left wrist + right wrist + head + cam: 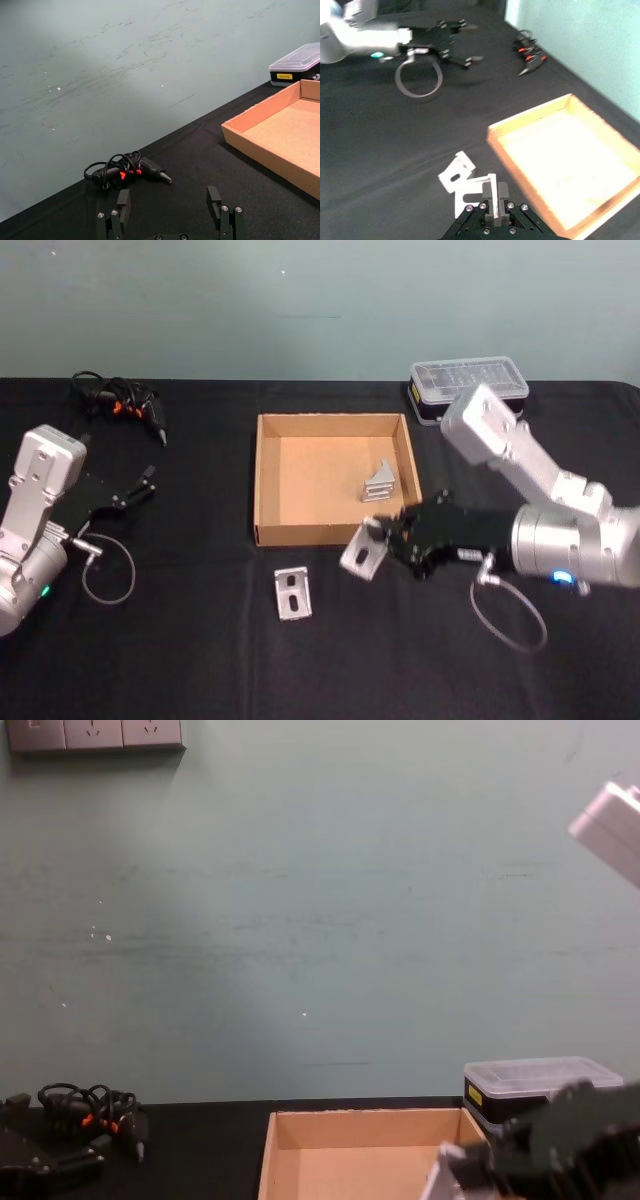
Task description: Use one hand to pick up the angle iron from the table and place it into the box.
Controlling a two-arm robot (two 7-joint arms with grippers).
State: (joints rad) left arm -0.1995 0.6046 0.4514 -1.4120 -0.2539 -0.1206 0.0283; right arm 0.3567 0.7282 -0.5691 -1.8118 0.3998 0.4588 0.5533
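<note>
The box [262, 480] is sitting mid-way across the table [200, 670], a first iron [378, 483] resting in its right half. A second iron [293, 594] is lying before the box, toward its left. The right gripper [383, 543] is holding a third iron [362, 552] just before the box's front wall. A case [468, 388] is sitting behind the box to the right, and a tool [125, 403] far back left.
</note>
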